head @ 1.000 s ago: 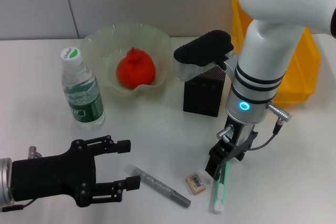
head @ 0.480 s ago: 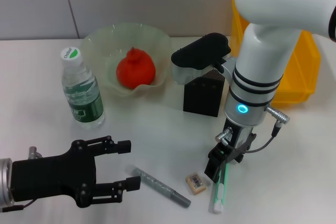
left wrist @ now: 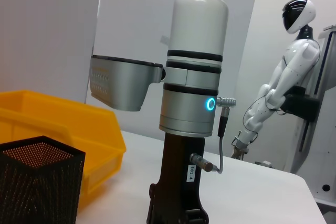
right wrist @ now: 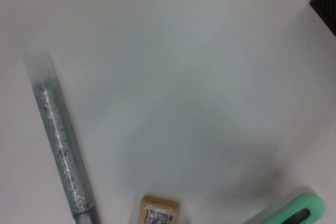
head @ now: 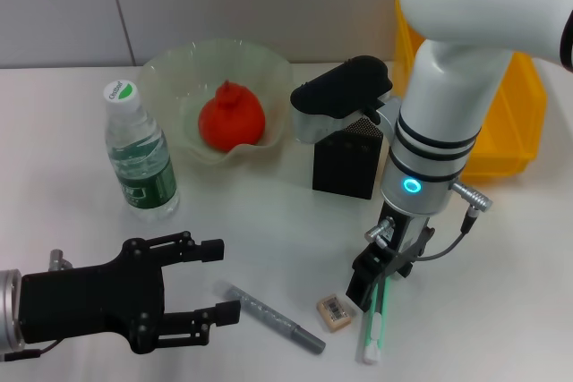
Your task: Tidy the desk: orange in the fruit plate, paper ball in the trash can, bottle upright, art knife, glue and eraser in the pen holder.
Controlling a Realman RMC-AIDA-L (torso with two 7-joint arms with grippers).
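Right gripper [head: 369, 280] slightly lower over art knife [head: 373, 321].

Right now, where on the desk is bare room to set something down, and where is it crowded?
Bare desk lies between the bottle, the fruit plate and the pen holder. The far left corner behind the bottle is free too. It is crowded in front, where the glue, eraser and art knife lie between the left gripper and right gripper.

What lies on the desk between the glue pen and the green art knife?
The eraser lies between the glue pen and art knife, seen in head view.
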